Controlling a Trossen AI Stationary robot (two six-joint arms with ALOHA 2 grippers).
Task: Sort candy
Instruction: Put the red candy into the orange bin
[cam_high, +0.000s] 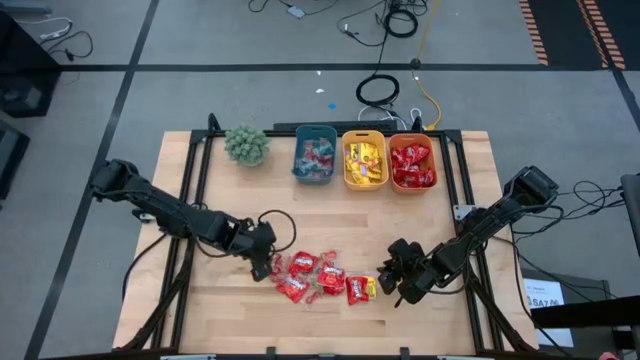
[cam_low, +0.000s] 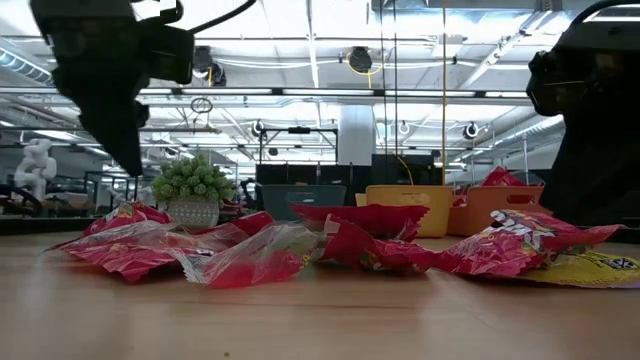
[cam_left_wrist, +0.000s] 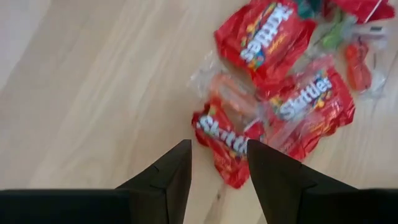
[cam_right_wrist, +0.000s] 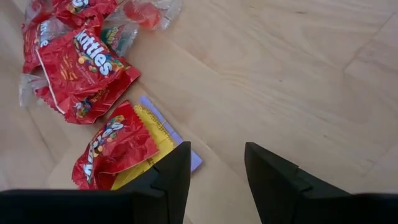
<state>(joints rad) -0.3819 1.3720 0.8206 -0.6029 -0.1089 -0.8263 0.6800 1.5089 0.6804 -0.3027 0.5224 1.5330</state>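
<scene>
Candy (cam_high: 318, 277): loose heap of red packets, one yellow, on the worktop (cam_high: 330, 215) between both arms. Left gripper (cam_left_wrist: 217, 165), fingers apart and empty, poised over the heap's nearest red packet (cam_left_wrist: 224, 140), likely to pick it; right gripper (cam_right_wrist: 216, 168), likewise open and empty, waits beside the heap. Three part-filled bins (cam_high: 365, 160) and a plant (cam_high: 246, 144) along the far edge; overlapping wrappers may hinder a clean single pick.

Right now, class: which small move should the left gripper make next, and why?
Probably lower the left gripper onto the nearest red packet and close. Its fingers are open, the packet lies just beyond them, loose on the table, and the orange bin holds red packets.
</scene>
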